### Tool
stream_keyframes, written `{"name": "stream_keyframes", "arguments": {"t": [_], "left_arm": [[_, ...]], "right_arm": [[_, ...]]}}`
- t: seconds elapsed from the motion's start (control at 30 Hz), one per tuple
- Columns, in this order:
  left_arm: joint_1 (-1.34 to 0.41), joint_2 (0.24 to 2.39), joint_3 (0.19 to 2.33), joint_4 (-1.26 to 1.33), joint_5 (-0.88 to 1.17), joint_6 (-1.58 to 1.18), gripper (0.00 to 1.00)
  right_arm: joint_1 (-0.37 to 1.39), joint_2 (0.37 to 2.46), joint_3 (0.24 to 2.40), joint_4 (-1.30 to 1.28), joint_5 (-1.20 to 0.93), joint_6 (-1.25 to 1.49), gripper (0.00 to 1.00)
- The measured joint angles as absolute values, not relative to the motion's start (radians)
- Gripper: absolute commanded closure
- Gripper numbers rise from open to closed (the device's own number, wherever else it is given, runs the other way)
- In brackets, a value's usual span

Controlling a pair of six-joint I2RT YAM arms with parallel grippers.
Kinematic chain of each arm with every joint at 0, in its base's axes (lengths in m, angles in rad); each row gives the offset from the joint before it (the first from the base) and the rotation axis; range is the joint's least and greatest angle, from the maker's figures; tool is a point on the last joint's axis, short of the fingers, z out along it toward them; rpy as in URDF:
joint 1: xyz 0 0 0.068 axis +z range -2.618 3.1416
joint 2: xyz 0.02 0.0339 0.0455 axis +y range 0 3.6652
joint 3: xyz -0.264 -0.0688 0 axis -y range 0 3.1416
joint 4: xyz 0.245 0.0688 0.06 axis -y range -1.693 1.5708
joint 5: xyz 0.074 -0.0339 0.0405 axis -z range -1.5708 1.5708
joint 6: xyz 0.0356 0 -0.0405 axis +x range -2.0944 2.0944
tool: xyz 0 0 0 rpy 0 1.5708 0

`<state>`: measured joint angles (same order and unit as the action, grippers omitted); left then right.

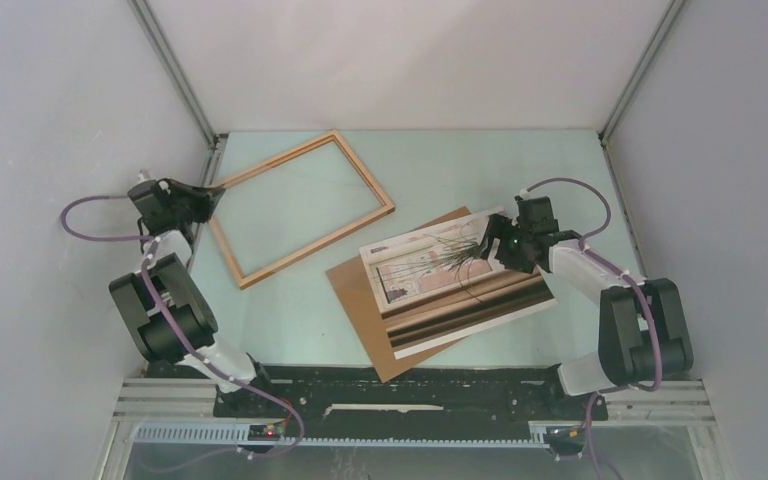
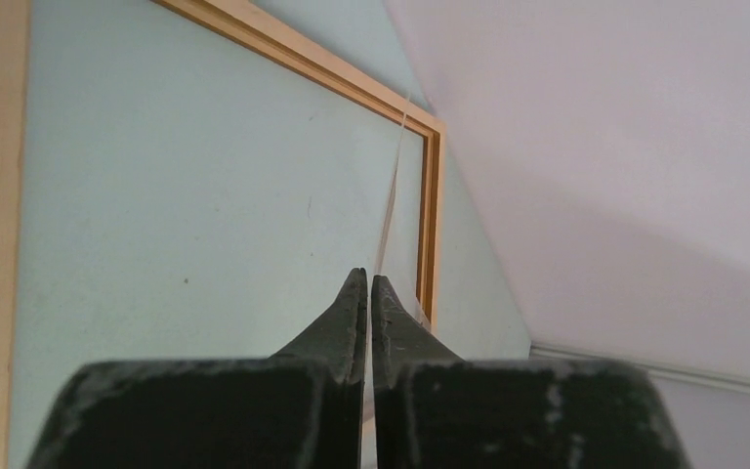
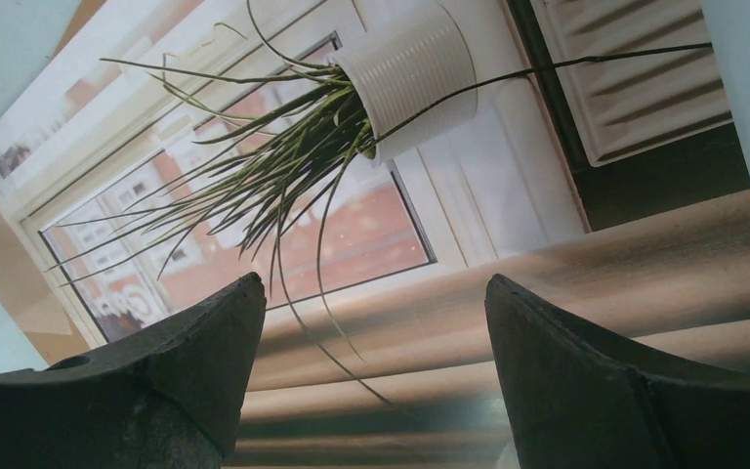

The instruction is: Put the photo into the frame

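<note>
The photo (image 1: 430,290), a white-bordered print of a spindly potted plant, lies tilted on a brown board right of centre. My right gripper (image 1: 490,243) hovers over its far right part. In the right wrist view its jaws (image 3: 373,293) stand wide open above the photo (image 3: 400,215), with nothing between them. The frame (image 1: 320,246), thin light wood, lies at the back left. My left gripper (image 1: 218,192) is at its left corner. In the left wrist view this gripper (image 2: 368,278) is shut on a thin clear sheet (image 2: 394,186) seen edge-on, over the frame (image 2: 432,215).
A plain brown backing board (image 1: 355,290) lies under the photo and sticks out at its near left side. Grey enclosure walls (image 1: 50,120) stand close on three sides of the pale green table (image 1: 520,170). The arm bases sit along the near edge.
</note>
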<state>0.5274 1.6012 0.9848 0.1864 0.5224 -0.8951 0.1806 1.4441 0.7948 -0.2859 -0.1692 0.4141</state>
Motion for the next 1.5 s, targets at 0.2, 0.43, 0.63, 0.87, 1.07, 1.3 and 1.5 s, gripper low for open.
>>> {"name": "stream_keyframes", "arguments": {"t": [0.2,0.43,0.63,0.87,1.07,1.3,1.5], "left_arm": [[0.535,1.601,0.925,0.229,0.504,-0.916,1.0],[0.539,1.534,0.811,0.144,0.537,-0.833,0.98],[0.539,1.419,0.711,0.057,0.538,-0.759,0.98],[0.516,1.364,0.573,0.032,0.558,-0.742,0.97],[0.464,1.357,0.514,0.022,0.564,-0.742,0.86],[0.454,1.354,0.455,0.022,0.556,-0.74,0.49],[0.447,1.23,0.413,-0.032,0.489,-0.703,0.27]], "right_arm": [[0.192,1.478,0.795,-0.287,-0.163,0.414,0.1],[0.203,1.48,0.795,-0.284,-0.162,0.414,0.1],[0.241,1.549,0.818,-0.277,-0.221,0.408,0.1],[0.27,1.65,0.889,-0.227,-0.414,0.415,0.11],[0.276,1.708,0.944,-0.215,-0.476,0.434,0.11],[0.275,1.793,1.027,-0.201,-0.488,0.451,0.12],[0.274,1.793,1.026,-0.196,-0.487,0.451,0.11]]}}
